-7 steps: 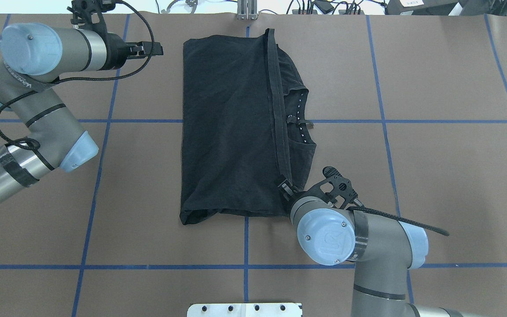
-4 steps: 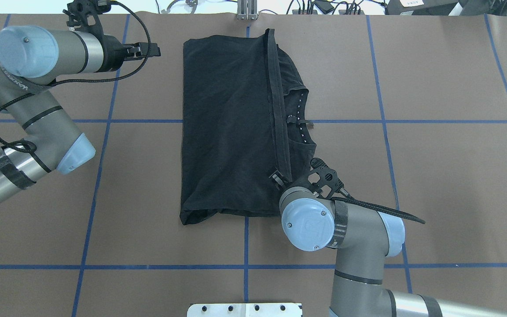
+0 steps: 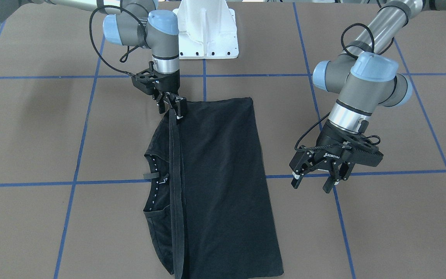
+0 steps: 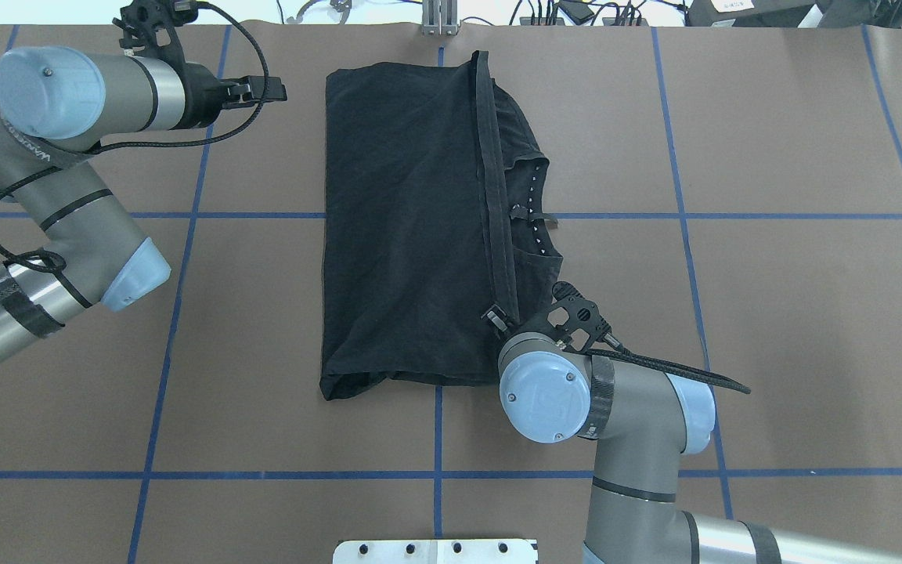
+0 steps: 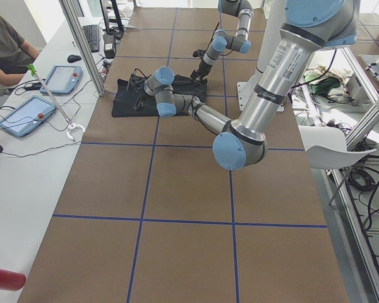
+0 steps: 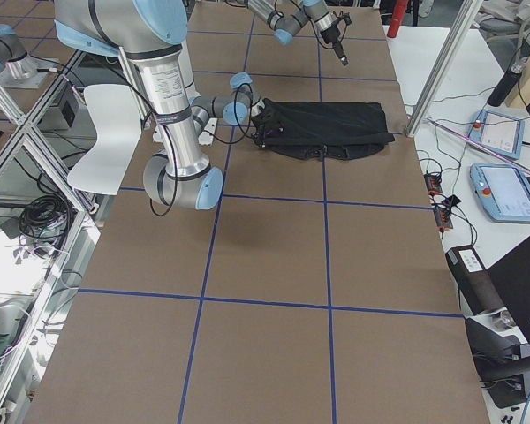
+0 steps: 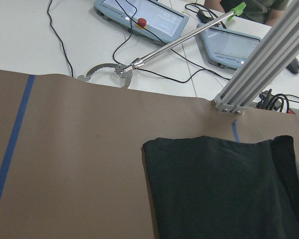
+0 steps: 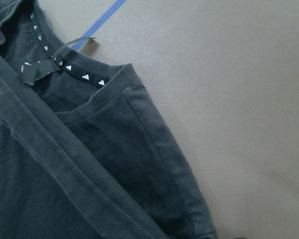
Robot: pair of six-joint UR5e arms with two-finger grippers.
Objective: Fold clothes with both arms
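Observation:
The black T-shirt (image 4: 404,227) lies folded flat in the middle of the table, with its hem band (image 4: 494,196) running beside the collar (image 4: 533,211). My right gripper (image 4: 496,317) hangs over the near end of that band. In the front-facing view the right gripper (image 3: 172,108) looks open, a finger on either side of the band on the shirt (image 3: 219,174). My left gripper (image 4: 271,88) is open and holds nothing, off the shirt's far left corner and above the table; it shows as well as the left gripper (image 3: 316,185). The right wrist view shows cloth and table.
The white pedestal base (image 3: 207,35) stands at the robot's table edge. An aluminium post (image 7: 259,74) rises at the far edge by the shirt's corner, with tablets (image 7: 139,17) and cables beyond. A seated person (image 5: 6,44) is at the side bench.
My right arm shifted down and left over the shirt's near corner, then held still. The left arm drew back slightly to the left. The shirt has not moved.

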